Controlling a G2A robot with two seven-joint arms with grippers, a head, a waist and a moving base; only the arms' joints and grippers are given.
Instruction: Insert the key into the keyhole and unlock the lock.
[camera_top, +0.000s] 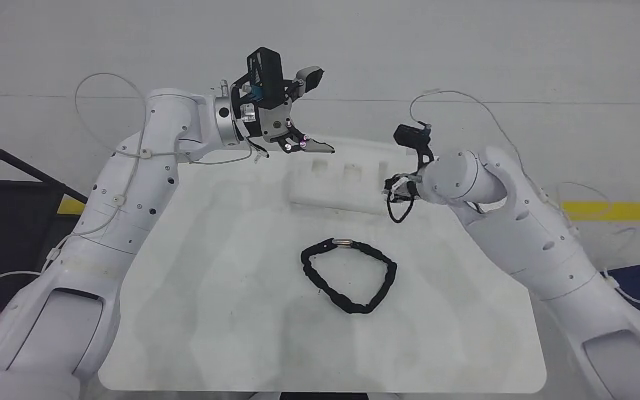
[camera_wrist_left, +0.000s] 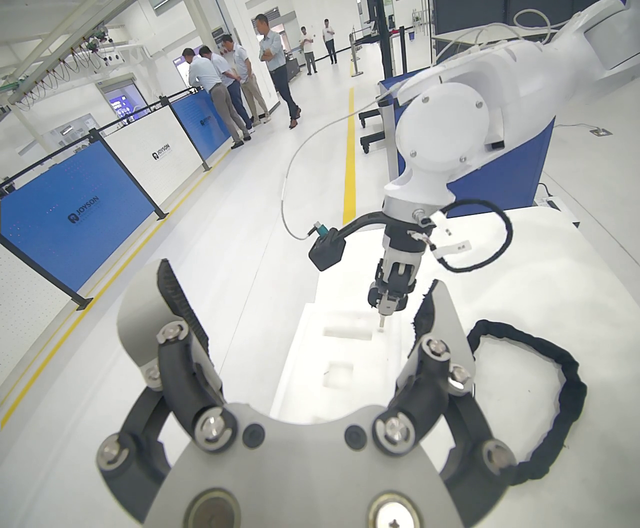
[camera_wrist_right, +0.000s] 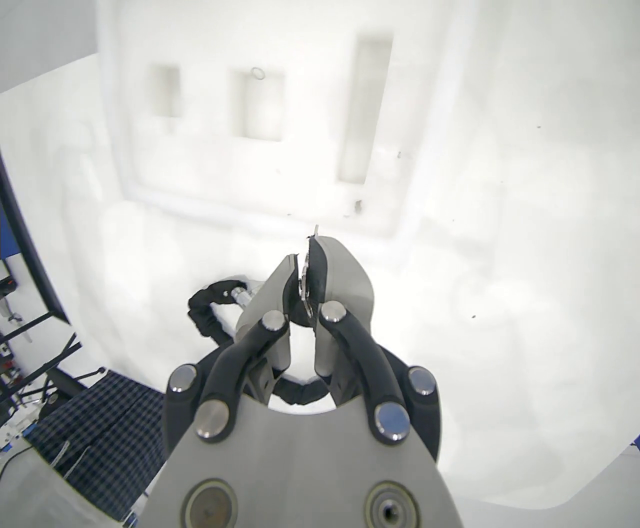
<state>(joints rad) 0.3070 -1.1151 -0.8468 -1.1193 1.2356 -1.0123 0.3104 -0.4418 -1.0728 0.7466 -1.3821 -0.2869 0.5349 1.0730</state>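
A white table (camera_top: 200, 300) with rounded corners was seen from above; a white foam block (camera_top: 330, 185) was laid on its far half, close to the far edge. Three rectangular recesses were cut into the block's top: a long narrow recess (camera_wrist_right: 365, 107), a middle recess (camera_wrist_right: 262, 105) and a smaller end recess (camera_wrist_right: 165, 90); a small clear ring (camera_wrist_right: 258, 73) was seen at one end of the middle recess. A yellow line (camera_wrist_left: 348, 150) was painted along the pale floor; blue and white barrier panels (camera_wrist_left: 65, 220) in black frames were ranged beside a second line; a blue cabinet (camera_wrist_left: 500, 185) was seen beyond the table. A chequered cloth (camera_wrist_right: 95, 425) was seen past the table's edge in the right wrist view.
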